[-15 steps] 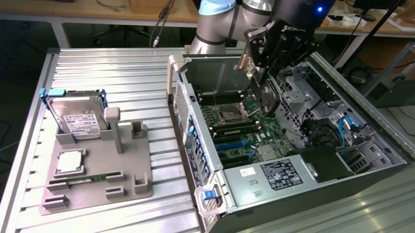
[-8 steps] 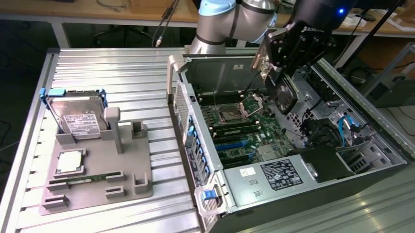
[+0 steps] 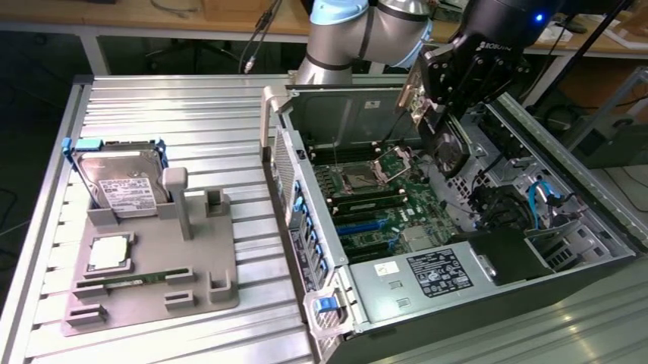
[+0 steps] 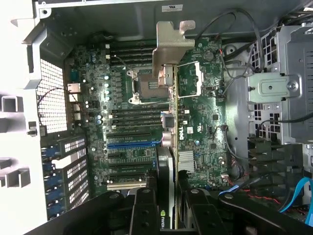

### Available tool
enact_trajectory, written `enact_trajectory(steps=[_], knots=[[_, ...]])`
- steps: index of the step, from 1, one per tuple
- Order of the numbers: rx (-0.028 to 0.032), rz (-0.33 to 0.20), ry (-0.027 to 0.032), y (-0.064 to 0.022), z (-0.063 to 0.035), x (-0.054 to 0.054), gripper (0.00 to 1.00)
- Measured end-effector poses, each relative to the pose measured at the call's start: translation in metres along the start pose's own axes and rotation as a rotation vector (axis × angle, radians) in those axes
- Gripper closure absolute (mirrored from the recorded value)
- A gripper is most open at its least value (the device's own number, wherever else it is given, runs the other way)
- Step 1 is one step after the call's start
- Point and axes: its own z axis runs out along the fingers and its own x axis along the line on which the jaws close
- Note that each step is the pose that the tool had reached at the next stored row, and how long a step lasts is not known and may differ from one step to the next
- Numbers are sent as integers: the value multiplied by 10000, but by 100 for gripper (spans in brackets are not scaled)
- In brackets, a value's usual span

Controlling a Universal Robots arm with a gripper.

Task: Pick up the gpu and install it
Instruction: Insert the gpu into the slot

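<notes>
The gpu hangs on edge inside the open computer case, above the green motherboard. It is a dark card with a round fan and a pale metal bracket. My gripper is shut on its top edge. In the wrist view the gpu runs as a thin strip down over the motherboard, with its silver bracket at the far end. The gripper has black fingers pressed on both sides of the card. The expansion slots lie beside the card's line.
A grey fixture plate on the exterior view's left carries the blue-framed hard drive, a processor and a green memory stick. Inside the case are the power supply, a drive cage and blue cables.
</notes>
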Motion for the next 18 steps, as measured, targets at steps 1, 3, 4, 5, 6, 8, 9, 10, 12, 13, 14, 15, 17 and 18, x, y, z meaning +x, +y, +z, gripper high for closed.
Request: enact_trajectory(steps=[1,3,4,5,6,8,9,10,12,13,14,15,17,18], knots=[[1,0,0,0,0,0,73],[0,0,0,0,0,0,73],[0,0,0,0,0,0,73],[0,0,0,0,0,0,73],[0,0,0,0,0,0,73],[0,0,0,0,0,0,73],[1,0,0,0,0,0,73],[-2,-117,4,0,0,-2,73],[-7,-849,33,1,0,-3,73],[-9,-1210,47,1,-1,-3,73],[-12,-1587,62,1,-1,-4,73],[-15,-1803,70,1,0,-3,73],[-20,-2315,90,1,0,-3,73],[-22,-2528,98,1,0,-3,73]])
